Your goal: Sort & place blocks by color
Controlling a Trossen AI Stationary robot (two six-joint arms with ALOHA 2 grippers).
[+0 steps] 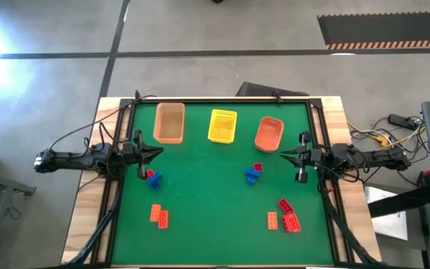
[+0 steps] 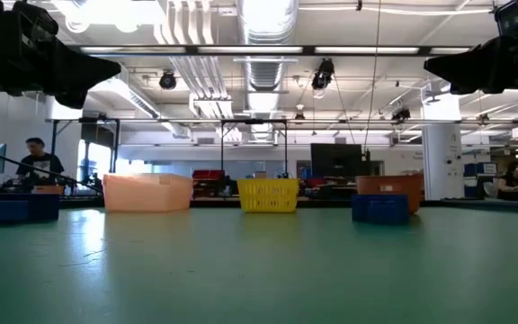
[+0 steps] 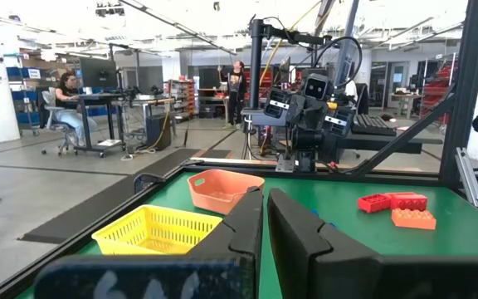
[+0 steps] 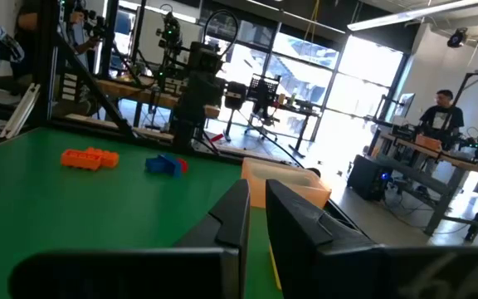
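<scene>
Small studded blocks lie on the green mat. A blue and red pair (image 1: 153, 178) sits just near of my left gripper (image 1: 159, 153). Another blue and red pair (image 1: 254, 173) lies left of my right gripper (image 1: 282, 155). Orange blocks (image 1: 158, 215) lie near left, and red and orange blocks (image 1: 286, 217) near right. Both grippers hover above the mat at its side edges, pointing inward, fingers together on nothing. The left wrist view looks past my left gripper (image 3: 265, 198) to red blocks (image 3: 392, 202). The right wrist view looks past my right gripper (image 4: 256, 189) to orange blocks (image 4: 90, 158).
Three baskets stand in a row along the far edge: pale orange (image 1: 169, 122), yellow (image 1: 222, 125) and red-orange (image 1: 269, 134). A black frame (image 1: 219, 99) rims the mat. The middle of the mat (image 1: 207, 194) is bare. People sit at desks in the room beyond.
</scene>
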